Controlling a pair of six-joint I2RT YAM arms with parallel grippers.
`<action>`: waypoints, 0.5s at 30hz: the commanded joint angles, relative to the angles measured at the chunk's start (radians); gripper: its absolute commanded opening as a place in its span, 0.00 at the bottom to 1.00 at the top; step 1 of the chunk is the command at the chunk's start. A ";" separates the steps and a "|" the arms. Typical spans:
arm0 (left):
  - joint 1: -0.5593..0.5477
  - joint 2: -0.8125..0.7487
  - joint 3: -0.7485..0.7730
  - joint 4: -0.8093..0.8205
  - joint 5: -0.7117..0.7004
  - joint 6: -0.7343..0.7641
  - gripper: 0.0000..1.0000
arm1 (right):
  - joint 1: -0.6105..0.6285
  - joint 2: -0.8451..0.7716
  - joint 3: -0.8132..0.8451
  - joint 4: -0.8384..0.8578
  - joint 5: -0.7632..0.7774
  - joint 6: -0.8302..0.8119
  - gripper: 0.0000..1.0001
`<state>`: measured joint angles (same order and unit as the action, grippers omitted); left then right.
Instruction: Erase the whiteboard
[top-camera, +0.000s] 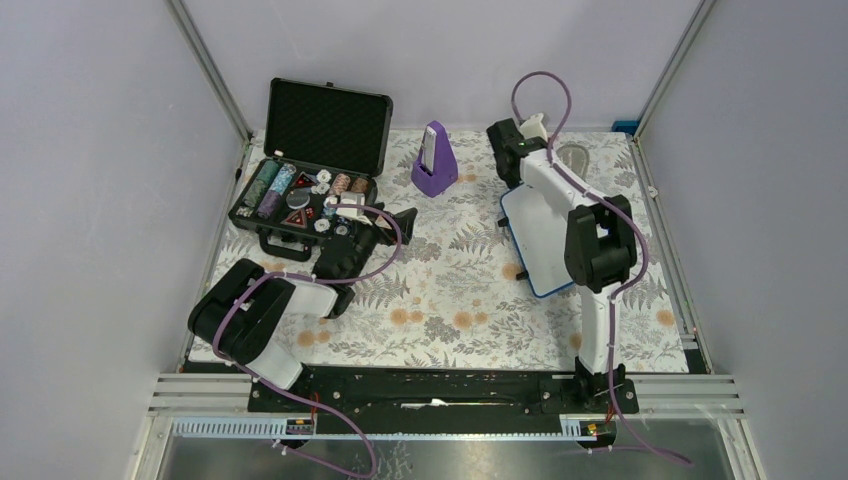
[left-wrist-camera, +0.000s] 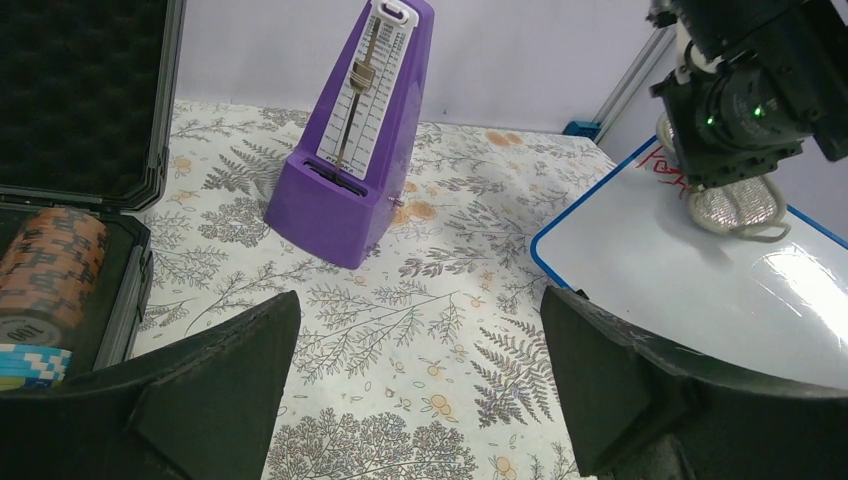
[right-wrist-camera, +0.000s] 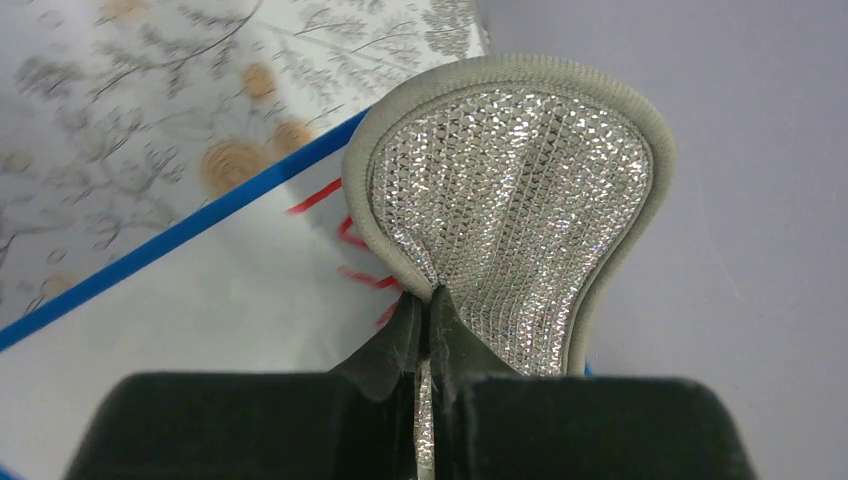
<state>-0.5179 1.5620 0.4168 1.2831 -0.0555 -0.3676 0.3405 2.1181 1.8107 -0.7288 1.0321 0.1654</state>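
Left arm, nearest the base rail: the left gripper (left-wrist-camera: 420, 400) hovers low over the floral tablecloth (top-camera: 450, 290). Its jaws are spread wide with nothing between them. It sits just beside the open black case (top-camera: 325, 125) of chips, well apart from the work.

Task item: the whiteboard (top-camera: 532, 250) stands propped at a slant on the right half of the table, directly ahead of the right arm's base. Its long axis runs near to far, leaning slightly leftward at the far end. The near and middle surface reads blank white in the left wrist view.

Right arm: it is stretched along the board's length to the far end. The right gripper (right-wrist-camera: 432, 320) is pinched tight on the neck of a silvery cloth pad (right-wrist-camera: 510, 190), whose broad face fans out ahead of the fingers.

Key relation: the red writing (right-wrist-camera: 352, 238) sits at the board's far corner, just inside the blue rim. It lies immediately left of the pad and partly under it. Whether the pad is pressing on the surface cannot be confirmed.

Judgement: the right arm is plainly the nearer one. The next wipe calls for a short sideways stroke to the left across those marks. A slack grip on the pad's thin neck is a risk.

Beyond: the purple metronome (top-camera: 434, 160) stands upright near the back wall, clear of the board.
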 joint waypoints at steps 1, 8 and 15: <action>0.009 0.000 -0.004 0.081 0.015 -0.014 0.99 | 0.104 0.045 -0.067 0.047 -0.078 0.007 0.00; 0.009 0.007 -0.001 0.081 0.022 -0.017 0.99 | 0.171 0.037 -0.024 0.071 -0.083 -0.057 0.00; 0.009 0.010 0.001 0.084 0.026 -0.021 0.99 | 0.077 -0.006 0.153 0.023 -0.015 -0.071 0.00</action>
<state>-0.5159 1.5688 0.4168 1.2896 -0.0479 -0.3752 0.5053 2.1887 1.8229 -0.6846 0.9531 0.0986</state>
